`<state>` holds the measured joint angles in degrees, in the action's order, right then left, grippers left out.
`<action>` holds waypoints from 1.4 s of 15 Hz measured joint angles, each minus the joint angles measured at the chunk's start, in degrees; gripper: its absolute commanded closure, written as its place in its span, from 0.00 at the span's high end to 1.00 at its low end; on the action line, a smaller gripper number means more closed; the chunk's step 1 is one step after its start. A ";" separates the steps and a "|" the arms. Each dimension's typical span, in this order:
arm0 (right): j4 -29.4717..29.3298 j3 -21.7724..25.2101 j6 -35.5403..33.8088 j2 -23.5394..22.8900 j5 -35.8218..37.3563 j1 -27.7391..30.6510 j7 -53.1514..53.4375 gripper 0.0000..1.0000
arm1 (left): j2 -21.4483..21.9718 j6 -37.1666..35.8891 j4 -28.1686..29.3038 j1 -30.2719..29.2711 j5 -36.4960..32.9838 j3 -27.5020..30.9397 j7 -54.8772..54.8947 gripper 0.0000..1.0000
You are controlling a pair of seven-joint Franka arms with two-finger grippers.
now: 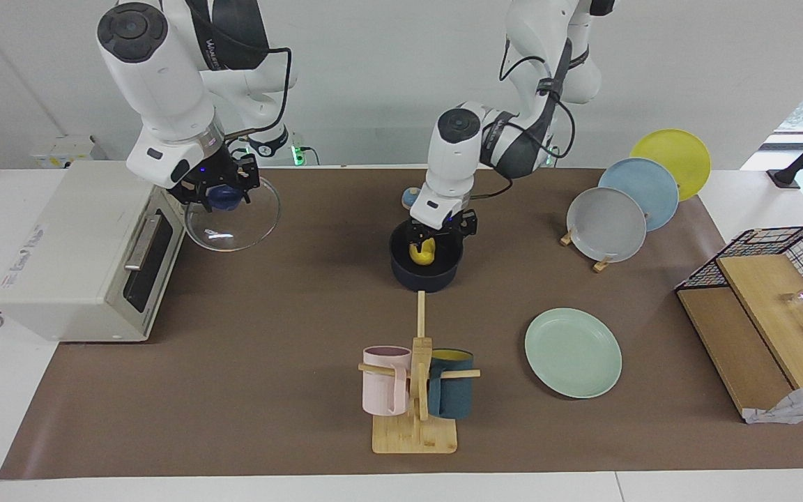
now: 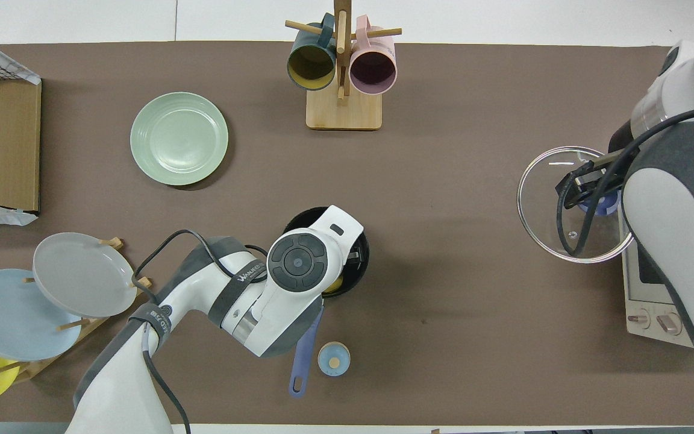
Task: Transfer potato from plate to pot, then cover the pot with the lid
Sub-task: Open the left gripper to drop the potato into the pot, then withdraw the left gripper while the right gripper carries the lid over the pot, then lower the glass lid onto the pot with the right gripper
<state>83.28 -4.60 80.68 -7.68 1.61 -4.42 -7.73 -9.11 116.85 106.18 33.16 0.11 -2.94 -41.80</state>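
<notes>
One potato (image 1: 423, 252), bright yellow, inside the one dark navy pot (image 1: 425, 274) at mid-table, only a sliver visible from overhead (image 2: 335, 284) under the arm; long blue pot handle (image 2: 305, 352) pointing toward the robots. One pale mint-green plate (image 1: 573, 353), flat and bare, toward the left arm's end of the table, farther from the robots than the pot. One clear glass lid (image 1: 233, 216) with blue knob (image 1: 221, 198), in the air, tilted, just beside the front of the one white oven (image 1: 81, 249) at the right arm's end. Two mugs, one pink (image 1: 385, 380) and one dark teal (image 1: 452, 393), hung on one wooden stand (image 1: 416, 432). Three upright plates on a rack: grey (image 1: 606, 224), light blue (image 1: 640, 193), yellow (image 1: 673, 158). One small blue-and-tan bell (image 2: 333, 358) beside the pot handle. One wire basket (image 1: 785, 254) with wooden boards at the left arm's end. Left gripper (image 1: 433, 243) over the pot mouth, fingers spread apart, raised above the potato, holding nothing. Right gripper (image 1: 215, 194) clamped on the lid's knob, carrying the lid.
</notes>
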 measured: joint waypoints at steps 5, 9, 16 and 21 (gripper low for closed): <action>0.03 -0.34 1.53 0.00 -4.41 -0.72 4.70 0.00 | 2.44 -14.32 -15.34 -15.85 0.04 0.56 16.77 1.00; 0.44 -1.10 6.77 -0.85 -4.69 -8.90 12.51 0.00 | 3.41 -18.08 -16.83 -26.41 0.05 0.78 33.14 1.00; 2.27 -1.60 19.67 -9.54 -3.60 -27.51 36.38 0.00 | 5.06 -27.54 -18.18 -29.81 0.05 0.51 36.72 1.00; 3.82 -1.59 24.53 -13.75 -0.04 -32.50 41.85 0.00 | 9.07 -31.78 -17.74 -29.81 0.05 0.21 36.72 1.00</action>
<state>87.10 -6.18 105.22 -21.43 1.57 -36.93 34.12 -0.04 85.07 88.44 3.35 0.16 -2.72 -5.09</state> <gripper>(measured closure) 0.344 0.000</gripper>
